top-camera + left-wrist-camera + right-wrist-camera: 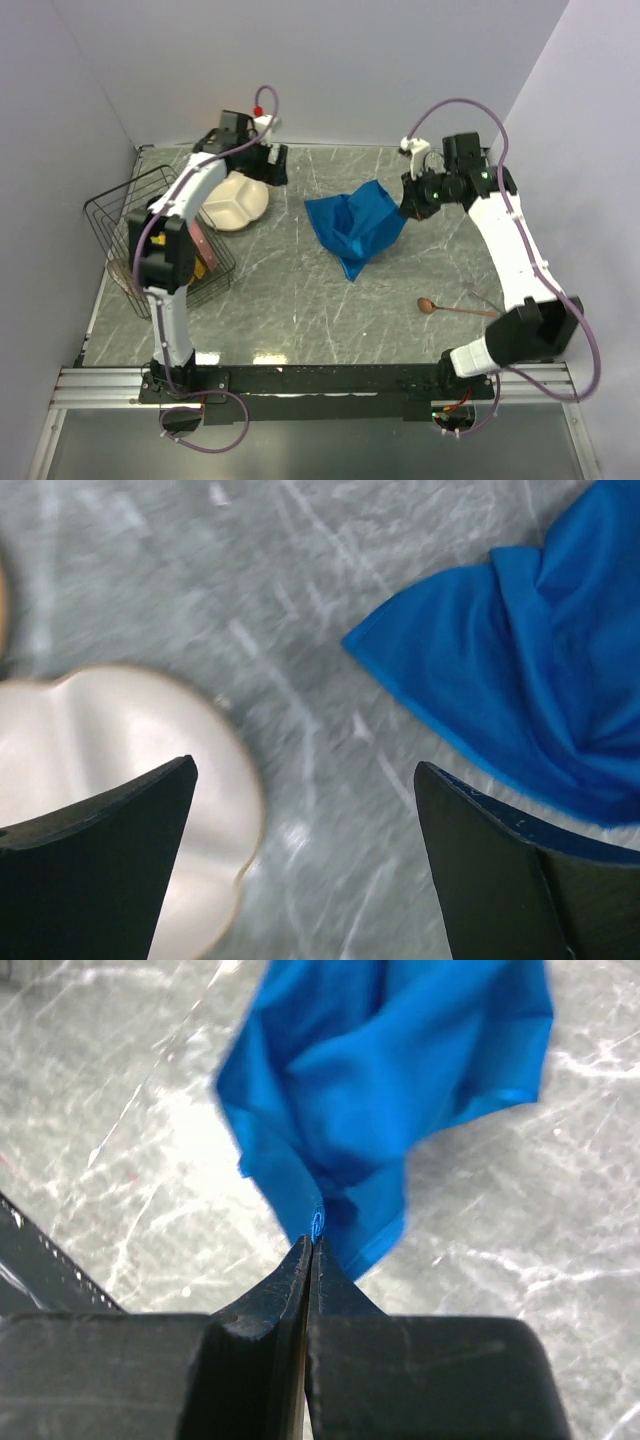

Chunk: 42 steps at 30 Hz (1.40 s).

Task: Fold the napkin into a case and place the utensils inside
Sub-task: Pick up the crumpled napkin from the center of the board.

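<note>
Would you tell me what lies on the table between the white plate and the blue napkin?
Nothing; bare tabletop separates the plate from the napkin, clearest in the left wrist view.

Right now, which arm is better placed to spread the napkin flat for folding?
Right. The right gripper is shut on the napkin; the left gripper hangs open between plate and napkin, holding nothing.

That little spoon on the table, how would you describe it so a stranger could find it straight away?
Start at the grey marble table and look to its near right side, beside the right arm. There lies the spoon: slim, brown and wooden with a round bowl, unlike the crumpled blue napkin farther back.
</note>
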Tool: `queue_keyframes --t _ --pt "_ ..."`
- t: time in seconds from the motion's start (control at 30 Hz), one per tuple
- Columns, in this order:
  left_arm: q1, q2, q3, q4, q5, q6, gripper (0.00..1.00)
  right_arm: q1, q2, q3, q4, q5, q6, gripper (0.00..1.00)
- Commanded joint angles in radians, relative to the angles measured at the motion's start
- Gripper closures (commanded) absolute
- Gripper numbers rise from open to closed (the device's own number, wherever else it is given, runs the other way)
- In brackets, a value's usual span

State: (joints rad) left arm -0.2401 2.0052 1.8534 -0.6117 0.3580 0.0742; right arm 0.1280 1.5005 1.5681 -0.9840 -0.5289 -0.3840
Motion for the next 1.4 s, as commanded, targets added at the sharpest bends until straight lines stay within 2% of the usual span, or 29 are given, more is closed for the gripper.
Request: queue_keyframes --t 0.0,0.07,0.2,0.23,0.27,0.3,0.33,0.53,0.57,0.6,0.63,0.67,0.73,1.03,1.37 --pt "-0.067 0.101 0.093 0.076 0.025 -0.109 0.06 0.024 -0.1 -0.164 0.074 0.052 0.002 1.0" --pt "-0.068 0.109 0.067 0.116 0.166 -0.024 0.14 0.015 -0.15 -0.193 0.097 0.081 0.014 1.0" --pt "-0.067 0.02 -0.164 0.248 0.291 0.24 0.17 -0.025 -0.207 -0.237 0.126 0.145 0.048 1.0" --pt "-0.068 -0.009 -0.19 0.257 0.294 0.378 0.17 -0.045 -0.213 -0.24 0.127 0.151 0.051 1.0" --pt "-0.067 -0.014 -0.207 0.241 0.298 0.445 0.17 -0.056 -0.226 -0.24 0.127 0.162 0.057 1.0" --pt "-0.068 -0.007 -0.207 0.219 0.311 0.513 0.17 -0.063 -0.233 -0.243 0.13 0.167 0.062 1.0" --pt "-0.07 0.006 -0.194 0.189 0.32 0.642 0.16 -0.079 -0.24 -0.246 0.131 0.17 0.066 1.0" --pt "-0.102 0.168 0.004 -0.015 0.314 0.873 0.17 -0.102 -0.287 -0.276 0.134 0.181 0.092 1.0" --pt "-0.108 0.182 0.021 -0.046 0.323 0.924 0.19 -0.103 -0.292 -0.278 0.136 0.185 0.099 1.0" --pt "-0.117 0.21 0.056 -0.159 0.335 0.994 0.2 -0.103 -0.296 -0.283 0.136 0.191 0.103 1.0" --pt "-0.123 0.22 0.067 -0.198 0.343 1.138 0.24 -0.106 -0.299 -0.284 0.137 0.201 0.111 1.0" --pt "-0.133 0.228 0.069 -0.215 0.334 1.174 0.28 -0.108 -0.304 -0.284 0.136 0.202 0.125 1.0" --pt "-0.154 0.24 0.056 -0.214 0.319 1.237 0.3 -0.111 -0.313 -0.284 0.139 0.207 0.137 1.0" --pt "-0.186 0.308 0.095 -0.174 0.332 1.253 0.29 -0.114 -0.338 -0.287 0.119 0.216 0.152 1.0" --pt "-0.191 0.426 0.25 -0.177 0.345 1.122 0.26 -0.114 -0.341 -0.284 0.105 0.196 0.162 1.0"
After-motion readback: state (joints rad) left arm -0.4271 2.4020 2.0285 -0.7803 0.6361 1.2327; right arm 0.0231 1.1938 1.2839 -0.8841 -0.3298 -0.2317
